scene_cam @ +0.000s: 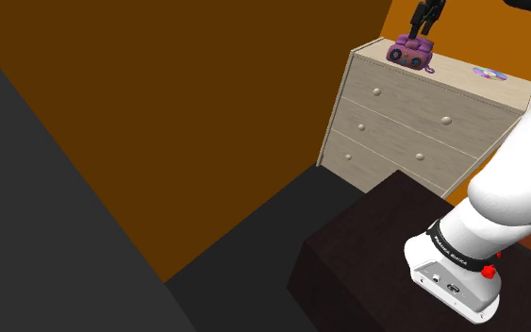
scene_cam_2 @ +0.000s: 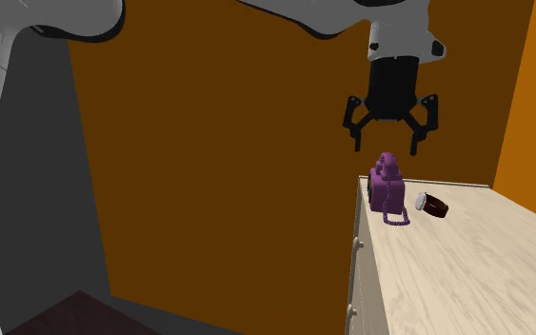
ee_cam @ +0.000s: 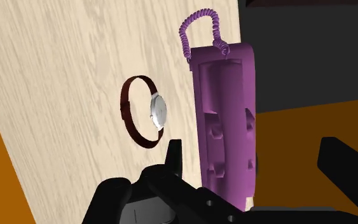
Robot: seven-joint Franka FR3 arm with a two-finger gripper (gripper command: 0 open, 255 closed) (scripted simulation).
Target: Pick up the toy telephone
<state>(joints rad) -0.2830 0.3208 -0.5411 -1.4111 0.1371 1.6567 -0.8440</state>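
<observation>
Gripper [scene_cam_2: 387, 148] hangs spread above the purple toy telephone [scene_cam_2: 387, 187]; descend straight, straddling its narrow body (avoid the wristwatch [scene_cam_2: 432, 204] just beside).

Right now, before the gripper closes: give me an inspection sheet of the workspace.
Surface: pale wood-grain top of a three-drawer dresser.
Job's things: purple toy telephone near the top's corner, not gripped.
Clutter: wristwatch with dark brown band beside the telephone, apart from it; small purplish disc farther along.
Grippers: black two-finger gripper open, above the telephone.
Cables: the telephone's coiled purple cord; nothing else seen.
Surroundings: orange walls, dark floor.
</observation>
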